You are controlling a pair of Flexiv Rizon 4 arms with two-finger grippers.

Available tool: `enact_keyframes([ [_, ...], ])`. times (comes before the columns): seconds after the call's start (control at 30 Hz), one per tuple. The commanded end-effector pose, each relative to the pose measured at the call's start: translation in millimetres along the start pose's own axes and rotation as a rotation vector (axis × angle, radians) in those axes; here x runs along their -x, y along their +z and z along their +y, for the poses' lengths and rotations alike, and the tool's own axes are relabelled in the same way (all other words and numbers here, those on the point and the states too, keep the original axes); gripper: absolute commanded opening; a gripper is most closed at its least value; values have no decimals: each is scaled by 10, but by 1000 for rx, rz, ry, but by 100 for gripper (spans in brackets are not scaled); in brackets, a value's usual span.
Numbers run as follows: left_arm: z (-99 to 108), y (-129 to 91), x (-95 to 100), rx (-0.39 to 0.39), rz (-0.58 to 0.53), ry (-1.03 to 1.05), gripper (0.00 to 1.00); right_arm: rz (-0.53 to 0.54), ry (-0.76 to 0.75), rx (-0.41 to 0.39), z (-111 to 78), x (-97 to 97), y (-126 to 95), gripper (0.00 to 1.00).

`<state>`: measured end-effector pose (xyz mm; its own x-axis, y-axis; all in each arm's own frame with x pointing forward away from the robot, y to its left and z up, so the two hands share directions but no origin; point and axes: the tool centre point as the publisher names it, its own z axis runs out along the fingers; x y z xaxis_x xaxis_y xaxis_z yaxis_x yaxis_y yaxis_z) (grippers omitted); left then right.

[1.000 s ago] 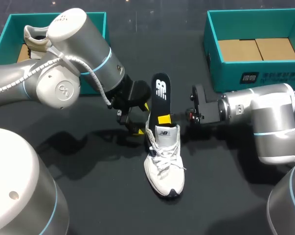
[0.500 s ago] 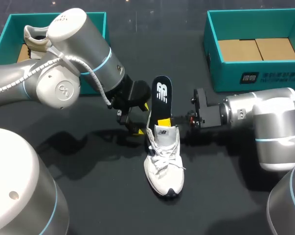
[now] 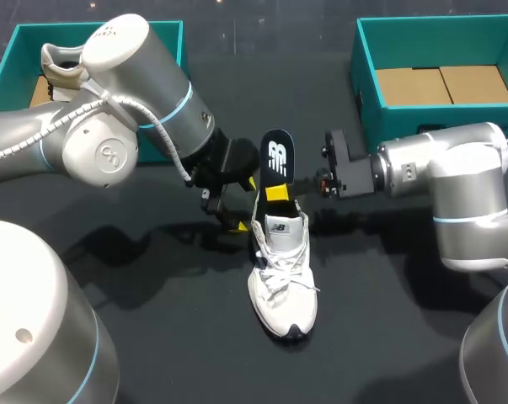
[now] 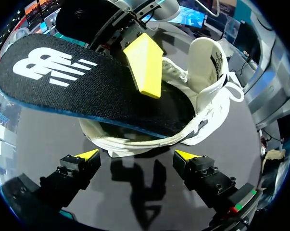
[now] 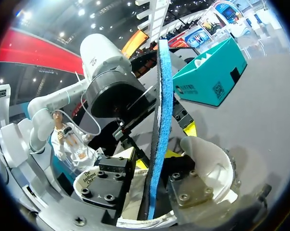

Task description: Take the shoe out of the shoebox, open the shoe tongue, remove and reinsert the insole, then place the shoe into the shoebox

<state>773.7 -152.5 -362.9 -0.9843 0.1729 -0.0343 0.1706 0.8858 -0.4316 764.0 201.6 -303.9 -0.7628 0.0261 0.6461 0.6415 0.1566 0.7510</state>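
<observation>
The white shoe [image 3: 280, 273] lies on the dark table, toe toward the near edge. Its black insole [image 3: 275, 160] pokes out of the heel opening, slanting up and away. My right gripper [image 3: 275, 193] is at the shoe's collar with the insole [image 5: 159, 120] edge-on between its fingers. There is a small gap on one side, so it is partly open, and it is closing. One yellow fingertip [image 4: 144, 65] lies on the insole's top face [image 4: 87, 82]. My left gripper [image 4: 137, 155] stands open just behind the shoe's heel [image 4: 135, 144], touching nothing, and sits left of the shoe [image 3: 243, 204].
A teal shoebox [image 3: 367, 93] with a cardboard floor stands at the back right. A second teal box [image 3: 18, 50] at the back left holds another shoe [image 3: 58, 71], partly hidden behind my left arm.
My right gripper's fingers have parted from the insole, and the gripper has shifted a little up and toward the back. The left arm and the shoe have stayed put.
</observation>
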Motion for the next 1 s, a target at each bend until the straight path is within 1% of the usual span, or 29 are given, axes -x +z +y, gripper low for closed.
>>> enact_keyframes([
  [0.03,-2,14,3,1,0,1,100,-4,-1,0,29,7,5,3],
  [0.07,-2,14,3,1,0,1,100,-4,2,3,21,17,5,0],
  [0.13,-2,14,3,1,0,1,100,-3,13,4,-18,28,13,0],
  [0.3,-2,14,3,1,0,1,100,-2,76,15,-251,50,20,0],
  [0.43,-2,14,3,1,0,1,100,-11,110,24,-389,3,7,0],
  [0.57,-2,14,3,1,0,1,100,-27,124,21,-461,-55,-1,0],
  [0.67,-2,14,3,1,0,1,100,-30,114,27,-441,-92,-4,0],
  [0.7,-2,14,3,1,0,1,100,-30,104,28,-408,-102,-2,3],
  [0.73,-2,14,3,1,0,1,100,-29,94,26,-374,-110,1,24],
  [0.77,-2,14,3,1,0,1,100,-27,82,23,-333,-116,8,31],
  [0.87,-2,14,3,1,0,1,100,-26,49,8,-230,-122,24,38],
  [1.0,-2,14,3,1,0,1,100,-30,18,-9,-113,-114,14,36],
])
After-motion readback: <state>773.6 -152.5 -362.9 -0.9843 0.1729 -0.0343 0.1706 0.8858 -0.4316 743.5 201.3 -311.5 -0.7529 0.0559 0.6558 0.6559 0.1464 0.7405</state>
